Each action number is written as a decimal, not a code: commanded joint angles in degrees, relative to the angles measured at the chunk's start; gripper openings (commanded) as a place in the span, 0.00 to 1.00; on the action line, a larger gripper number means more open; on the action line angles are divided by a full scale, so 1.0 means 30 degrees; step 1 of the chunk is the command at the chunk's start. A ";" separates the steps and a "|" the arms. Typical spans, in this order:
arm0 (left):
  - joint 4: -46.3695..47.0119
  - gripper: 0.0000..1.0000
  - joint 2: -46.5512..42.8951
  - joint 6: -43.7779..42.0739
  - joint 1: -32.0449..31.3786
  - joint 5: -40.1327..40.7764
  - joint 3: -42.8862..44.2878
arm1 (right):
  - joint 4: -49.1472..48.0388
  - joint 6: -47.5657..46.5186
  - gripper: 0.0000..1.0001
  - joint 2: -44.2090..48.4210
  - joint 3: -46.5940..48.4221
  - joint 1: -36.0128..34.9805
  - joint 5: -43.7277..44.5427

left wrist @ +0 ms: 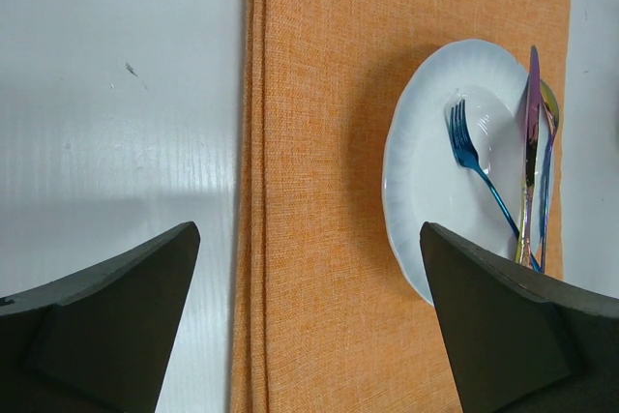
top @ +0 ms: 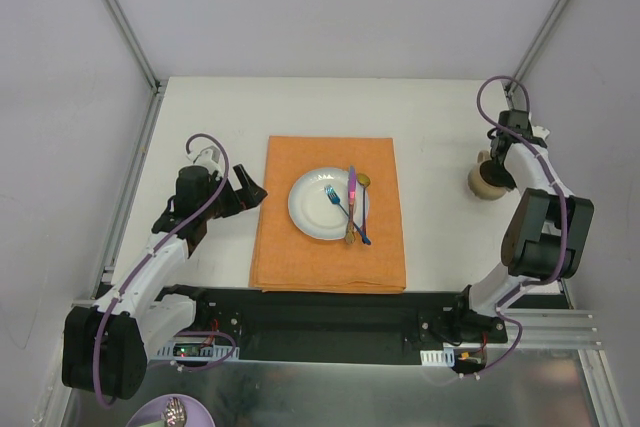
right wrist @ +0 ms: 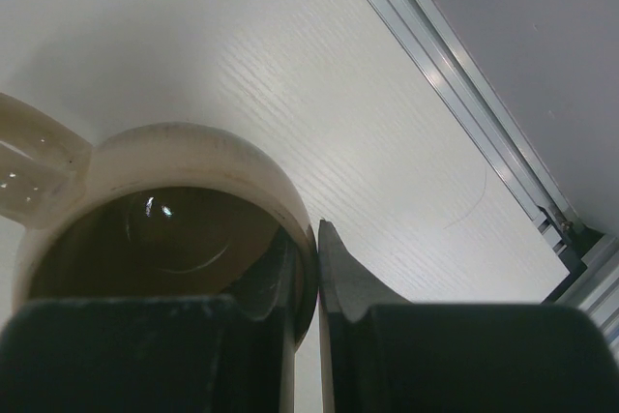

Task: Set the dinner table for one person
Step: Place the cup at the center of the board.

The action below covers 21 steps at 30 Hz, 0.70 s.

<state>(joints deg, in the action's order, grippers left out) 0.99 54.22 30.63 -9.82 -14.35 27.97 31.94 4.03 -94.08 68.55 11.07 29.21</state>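
Because the right gripper (right wrist: 308, 260) pinches only the rim of the mug (right wrist: 184, 157), it could swing or slip when lifted; the left gripper (left wrist: 308, 239) hangs wide open near the placemat (left wrist: 319, 142).

A: What do the arms look like?
B: The left arm (top: 150, 267) and right arm (top: 540, 232) have white links, bulky black joints and a looping purple cable (top: 224, 159).
A: The claws?
B: The left claw (left wrist: 308, 229) has matte black wedge-shaped fingers (left wrist: 116, 326). The right claw (right wrist: 308, 239) is black too.
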 commanded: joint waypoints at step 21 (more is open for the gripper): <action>0.0196 0.99 -0.0406 0.0043 -0.0211 0.0945 -0.0386 | -0.0043 0.1029 0.06 -0.1246 0.1084 0.0294 0.0517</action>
<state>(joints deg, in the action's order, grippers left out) 0.95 54.22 30.65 -9.82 -12.80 27.20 32.36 5.52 -97.80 68.79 11.51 29.56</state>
